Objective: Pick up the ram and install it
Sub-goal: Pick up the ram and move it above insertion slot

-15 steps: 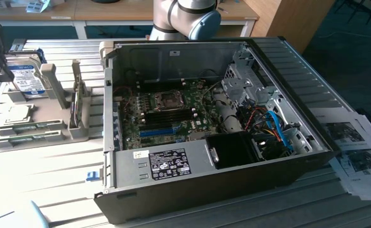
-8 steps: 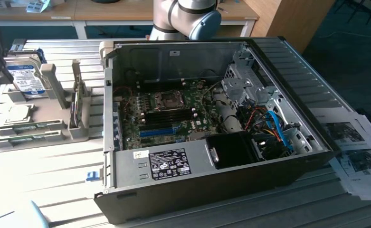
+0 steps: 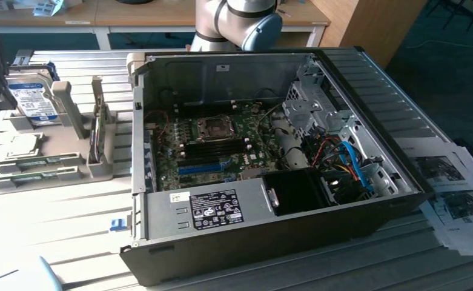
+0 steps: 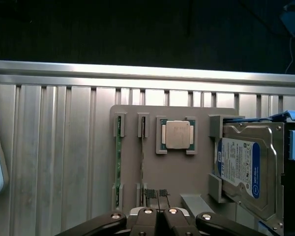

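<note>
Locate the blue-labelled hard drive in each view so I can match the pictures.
Exterior view: the hard drive stands tilted in the grey holder, at the exterior view's left.
Wrist view: the hard drive sits at the holder's end, beside the CPU.
Shared landmark: the CPU in the holder.

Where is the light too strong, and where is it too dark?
Exterior view: the table is washed out white on that view's left, and the computer case is dim inside. Wrist view: the table's edge glares, and the area beyond it is dark.
</note>
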Robot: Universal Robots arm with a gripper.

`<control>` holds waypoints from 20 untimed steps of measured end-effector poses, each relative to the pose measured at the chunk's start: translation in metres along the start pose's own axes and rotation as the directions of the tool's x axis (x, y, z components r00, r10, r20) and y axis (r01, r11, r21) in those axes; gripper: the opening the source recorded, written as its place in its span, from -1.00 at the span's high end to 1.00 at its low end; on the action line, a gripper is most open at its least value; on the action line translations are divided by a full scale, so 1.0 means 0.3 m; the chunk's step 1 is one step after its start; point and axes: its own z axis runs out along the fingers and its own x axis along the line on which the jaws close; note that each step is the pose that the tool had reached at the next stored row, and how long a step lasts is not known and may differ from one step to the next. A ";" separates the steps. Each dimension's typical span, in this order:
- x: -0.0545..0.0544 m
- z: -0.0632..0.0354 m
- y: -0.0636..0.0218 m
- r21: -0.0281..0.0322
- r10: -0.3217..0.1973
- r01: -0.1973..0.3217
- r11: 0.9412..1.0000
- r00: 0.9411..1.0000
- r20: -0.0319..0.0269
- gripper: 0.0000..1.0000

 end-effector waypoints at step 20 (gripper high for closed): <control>0.011 0.094 -0.002 0.000 0.000 0.000 1.000 1.000 0.000 0.80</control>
